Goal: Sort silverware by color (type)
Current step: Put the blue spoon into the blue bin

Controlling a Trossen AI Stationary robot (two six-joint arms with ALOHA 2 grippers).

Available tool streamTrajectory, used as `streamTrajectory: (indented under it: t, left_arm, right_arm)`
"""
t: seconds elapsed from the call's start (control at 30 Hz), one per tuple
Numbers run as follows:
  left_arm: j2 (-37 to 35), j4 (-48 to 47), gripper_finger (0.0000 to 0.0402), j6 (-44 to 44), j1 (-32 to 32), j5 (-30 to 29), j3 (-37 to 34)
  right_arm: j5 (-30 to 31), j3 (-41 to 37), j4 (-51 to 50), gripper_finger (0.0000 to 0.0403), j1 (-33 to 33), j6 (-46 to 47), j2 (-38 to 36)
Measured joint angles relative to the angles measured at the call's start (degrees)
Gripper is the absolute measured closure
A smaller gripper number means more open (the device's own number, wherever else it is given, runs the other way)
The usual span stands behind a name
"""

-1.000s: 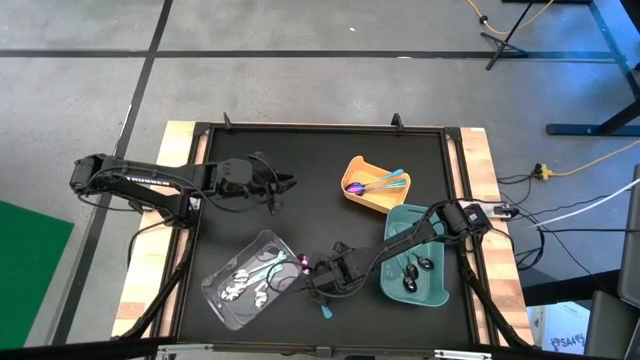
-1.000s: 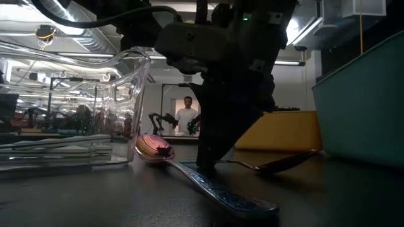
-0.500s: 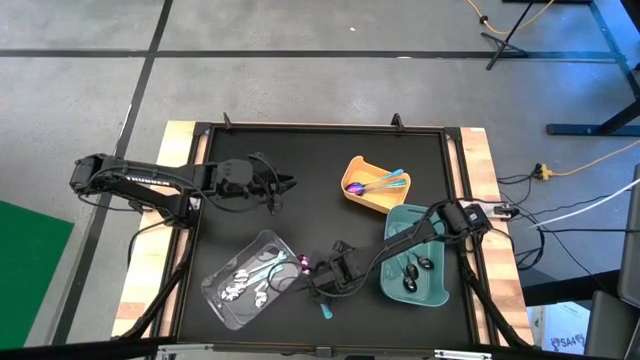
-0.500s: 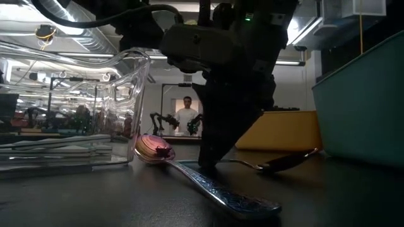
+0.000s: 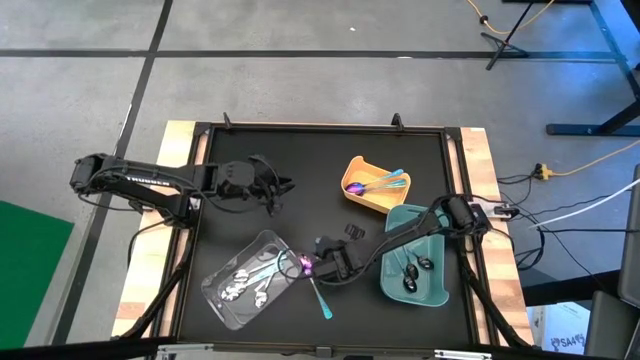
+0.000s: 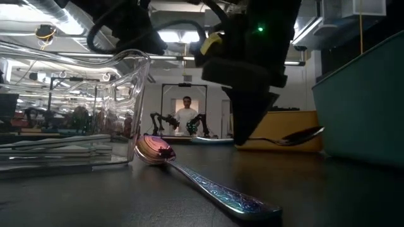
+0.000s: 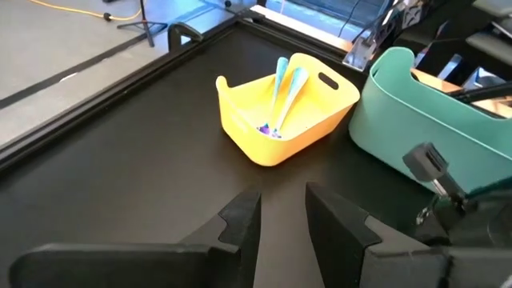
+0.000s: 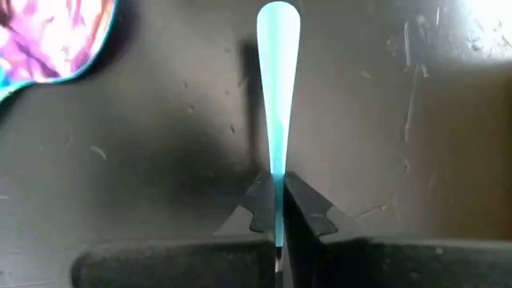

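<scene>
Between the clear tray (image 5: 248,281) and teal tray (image 5: 415,268), a teal-handled spoon (image 8: 277,96) was clamped by the right gripper (image 8: 275,210), lifted off the table (image 5: 310,165). An iridescent spoon (image 6: 202,183) lay nearby. The left gripper (image 7: 282,214) was held narrowly parted, empty, at far left.

Right hand (image 5: 322,266) clamped shut; left hand (image 5: 283,184) parted.
</scene>
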Motion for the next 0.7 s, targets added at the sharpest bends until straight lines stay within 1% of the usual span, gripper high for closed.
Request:
streamTrajectory:
  t: [0.3, 0.57, 0.7]
  left_arm:
    - [0.00, -0.27, 0.0308, 0.01, -1.57, 0.01, 0.00]
    - [0.00, -0.39, 0.0308, 0.01, -2.15, 0.01, 0.02]
    - [0.00, -0.40, 0.0308, 0.02, -2.15, -0.20, 0.02]
  right_arm:
    - [1.55, 0.09, -3.15, 0.0402, -0.34, -0.30, -3.40]
    - [3.01, 0.18, -4.98, 0.0402, -0.34, -2.49, -9.47]
    - [2.20, 0.20, -7.05, 0.0402, -0.30, -3.12, -13.27]
